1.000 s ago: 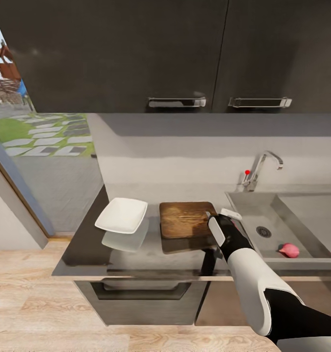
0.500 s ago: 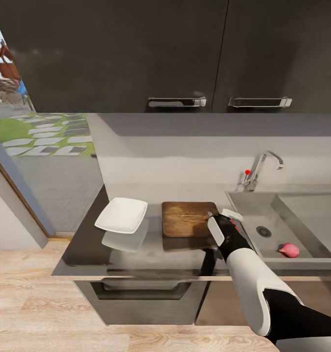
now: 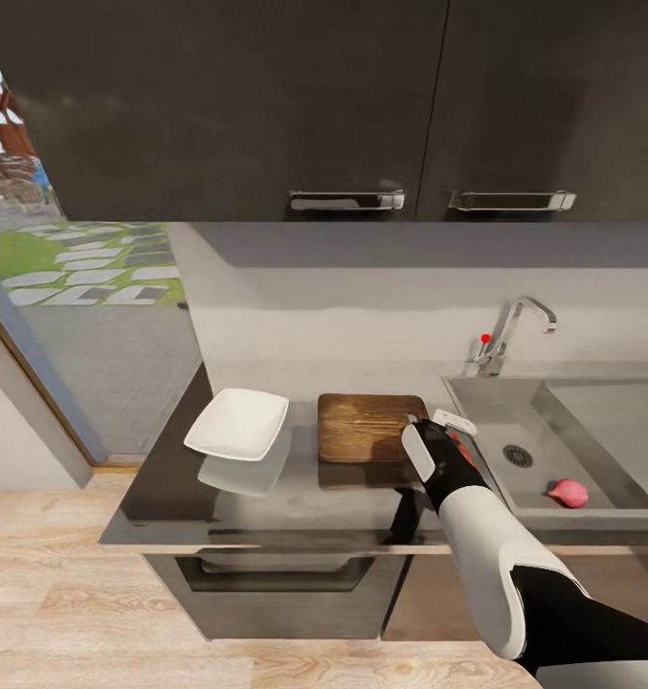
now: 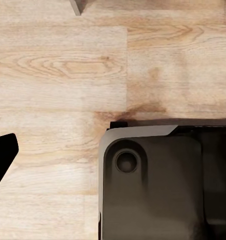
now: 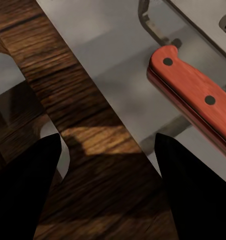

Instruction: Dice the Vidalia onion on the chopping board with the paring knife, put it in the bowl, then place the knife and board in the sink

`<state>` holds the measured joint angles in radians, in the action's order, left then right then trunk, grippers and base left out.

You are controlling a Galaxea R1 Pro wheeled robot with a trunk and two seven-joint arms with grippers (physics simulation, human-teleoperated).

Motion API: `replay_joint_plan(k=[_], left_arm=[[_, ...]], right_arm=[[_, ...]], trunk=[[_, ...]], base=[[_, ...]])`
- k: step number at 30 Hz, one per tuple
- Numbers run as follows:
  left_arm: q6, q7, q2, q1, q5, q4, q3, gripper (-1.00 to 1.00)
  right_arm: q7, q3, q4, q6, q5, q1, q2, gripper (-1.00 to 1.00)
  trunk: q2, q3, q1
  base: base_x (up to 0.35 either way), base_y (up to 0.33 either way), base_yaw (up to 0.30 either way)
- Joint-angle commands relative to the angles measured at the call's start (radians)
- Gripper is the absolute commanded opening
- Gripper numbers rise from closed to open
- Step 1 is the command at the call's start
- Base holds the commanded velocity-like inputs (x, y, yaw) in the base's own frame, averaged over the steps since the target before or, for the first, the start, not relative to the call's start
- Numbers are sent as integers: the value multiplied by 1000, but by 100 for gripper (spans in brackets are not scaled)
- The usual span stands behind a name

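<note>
Now right gripper (image 5: 108, 165) spread over chopping board (image 3: 369, 427) edge, paring knife (image 5: 195, 97) beside.

right claw (image 3: 436, 423) crowds gap between chopping board (image 3: 367, 427) and sink (image 3: 592, 502); countertop (image 3: 161, 488) free left of bowl (image 3: 237, 422).

Soft, even daylight fills the kitchen, brightest at the window (image 3: 84, 287) on the left. The glossy surface (image 3: 170, 478) mirrors the bowl (image 3: 237, 423) as a pale reflection. The renders look slightly soft and blocky. Up close, dark blurred pincer fingers (image 5: 23, 190) shade the chopping board (image 5: 88, 150).
</note>
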<state>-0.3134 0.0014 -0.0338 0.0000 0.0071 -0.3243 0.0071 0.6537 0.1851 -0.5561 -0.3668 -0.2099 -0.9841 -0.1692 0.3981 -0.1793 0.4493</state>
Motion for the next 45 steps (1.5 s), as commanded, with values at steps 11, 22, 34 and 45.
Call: replay_joint_plan(k=[11,22,34,45], left_arm=[[-2,0,0,0,1,-1,1,100],[-1,0,0,0,1,-1,1,100],[-2,0,0,0,1,-1,1,100],[-2,0,0,0,1,-1,1,100]], right_arm=[[3,2,-2,-4,-5,-1,-1,-100],[2,2,-2,-4,-6,-1,0,-100],[3,2,-1,-6,-6,-1,0,-100],[0,2,-1,-11,-8,-1,0,-100]], trunk=[[2,-2,1],[2,-11,1],[2,-25,1],[2,-27,1]], base=[[12,0,0],[42,0,0],[80,0,0],[4,0,0]])
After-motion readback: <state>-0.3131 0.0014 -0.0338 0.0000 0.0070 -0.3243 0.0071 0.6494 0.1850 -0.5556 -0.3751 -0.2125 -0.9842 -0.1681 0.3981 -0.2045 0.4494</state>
